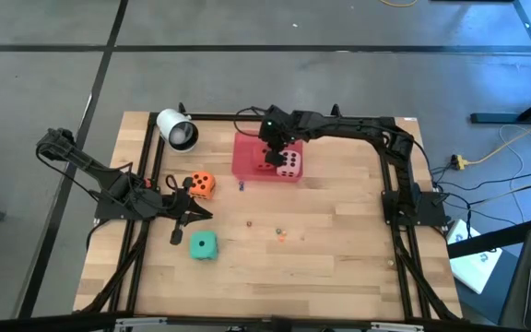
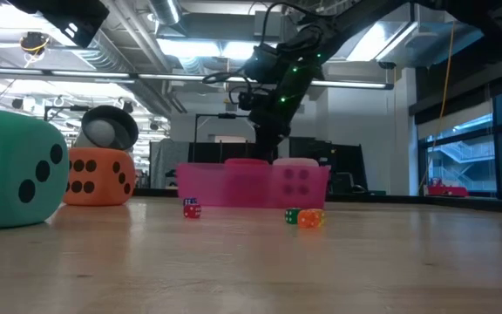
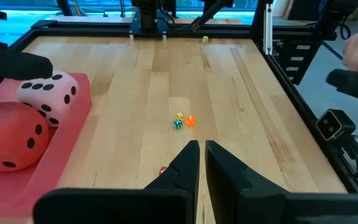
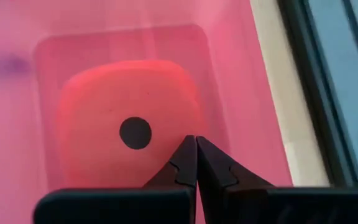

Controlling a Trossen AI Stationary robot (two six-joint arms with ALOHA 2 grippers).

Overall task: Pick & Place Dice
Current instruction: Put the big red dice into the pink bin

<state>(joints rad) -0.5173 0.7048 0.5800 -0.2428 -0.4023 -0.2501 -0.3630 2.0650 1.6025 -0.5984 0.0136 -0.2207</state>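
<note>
pink tray (image 1: 244, 159), tiny dice (image 2: 304, 217), white cup (image 1: 177, 129)

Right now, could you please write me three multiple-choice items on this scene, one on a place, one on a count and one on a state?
1. Where is the red die?
A. in the pink tray
B. on bare wood
C. on the orange die

2. How many big dice lie outside the tray?
A. one
B. two
C. four

3. How are the right gripper's fingers?
A. wide open
B. shut, empty
C. clamped on a die

Key: 1 A, it sits beside the pale pink die in the tray. 2 B, orange and teal-green die. 3 B, tips meet above the red die.
</note>
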